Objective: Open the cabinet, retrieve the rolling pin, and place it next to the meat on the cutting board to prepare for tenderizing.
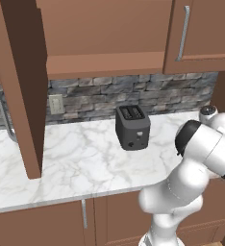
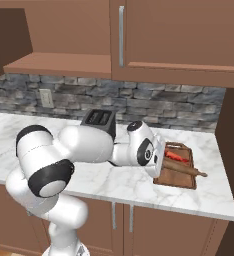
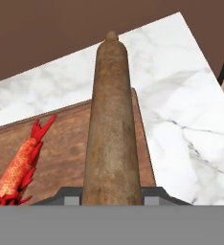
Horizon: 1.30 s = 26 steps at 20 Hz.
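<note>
**Rolling pin held over the board**

While the cabinet (image 1: 23, 86) door is being left swung open above the marble counter (image 2: 114, 182), the rolling pin (image 2: 184, 170) is being clamped by the gripper (image 3: 111, 198) over the cutting board (image 2: 181, 181), beside the meat (image 3: 20, 170).

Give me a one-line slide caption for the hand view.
Gripper holds the rolling pin over the cutting board, beside the meat.
</note>
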### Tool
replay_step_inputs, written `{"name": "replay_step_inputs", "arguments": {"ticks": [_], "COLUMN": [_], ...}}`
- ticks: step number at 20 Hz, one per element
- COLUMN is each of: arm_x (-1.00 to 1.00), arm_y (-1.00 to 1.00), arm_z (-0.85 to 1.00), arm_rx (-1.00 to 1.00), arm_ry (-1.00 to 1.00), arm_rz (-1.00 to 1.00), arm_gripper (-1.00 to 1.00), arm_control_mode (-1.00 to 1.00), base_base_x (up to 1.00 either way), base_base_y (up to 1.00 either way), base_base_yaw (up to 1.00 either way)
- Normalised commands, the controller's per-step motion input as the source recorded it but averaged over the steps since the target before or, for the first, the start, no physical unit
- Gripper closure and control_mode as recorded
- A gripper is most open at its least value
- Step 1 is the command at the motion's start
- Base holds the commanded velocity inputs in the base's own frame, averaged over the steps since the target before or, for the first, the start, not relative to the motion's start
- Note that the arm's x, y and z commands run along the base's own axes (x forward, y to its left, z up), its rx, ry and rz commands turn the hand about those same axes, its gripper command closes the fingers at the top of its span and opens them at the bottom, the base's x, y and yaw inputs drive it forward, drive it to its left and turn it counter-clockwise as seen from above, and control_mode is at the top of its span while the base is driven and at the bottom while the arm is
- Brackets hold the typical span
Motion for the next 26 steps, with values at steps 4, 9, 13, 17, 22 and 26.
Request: {"name": "replay_step_inputs", "arguments": {"ticks": [4, 9, 13, 17, 22, 26], "arm_x": [0.21, 0.13, 0.03, 0.05, 0.08, 0.08], "arm_y": [-0.11, -0.08, -0.01, -0.02, 0.0, -0.01], "arm_z": [-0.19, -0.2, -0.2, -0.14, -0.17, -0.14], "arm_rx": [0.0, 0.0, 0.0, 0.0, 0.0, 0.0], "arm_ry": [0.03, 0.0, 0.0, 0.0, 0.0, 0.0], "arm_rz": [0.0, 0.0, 0.0, 0.0, 0.0, 0.01], "arm_gripper": [1.0, 1.0, 1.0, 1.0, -1.0, -1.0], "arm_control_mode": [-1.0, -1.0, -1.0, -1.0, -1.0, -1.0], "base_base_x": [0.0, 0.0, 0.0, 0.0, 0.0, 0.0], "base_base_y": [0.0, 0.0, 0.0, 0.0, 0.0, 0.0], "base_base_yaw": [0.0, 0.0, 0.0, 0.0, 0.0, 0.0]}}
